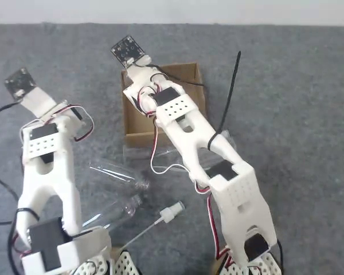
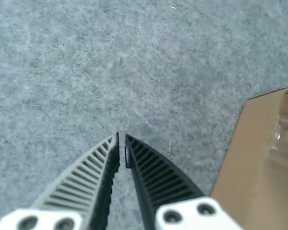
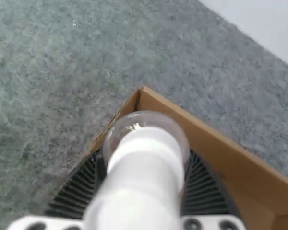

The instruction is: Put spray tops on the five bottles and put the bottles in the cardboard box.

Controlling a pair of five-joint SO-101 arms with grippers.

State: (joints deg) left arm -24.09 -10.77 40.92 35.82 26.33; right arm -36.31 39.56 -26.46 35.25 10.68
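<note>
My right gripper is shut on a clear bottle fitted with a white spray top; it hangs over a corner of the cardboard box. From above, the right arm stretches across the box. My left gripper is shut on nothing above the grey carpet, with the box close beside it and something clear inside. Two clear bottles without tops lie between the arms. A loose spray top with its tube lies near them.
Grey carpet covers the table. Red, white and black cables run along the right arm. A further piece of clear plastic shows beside the right arm. Open carpet lies right of the box and at the far left.
</note>
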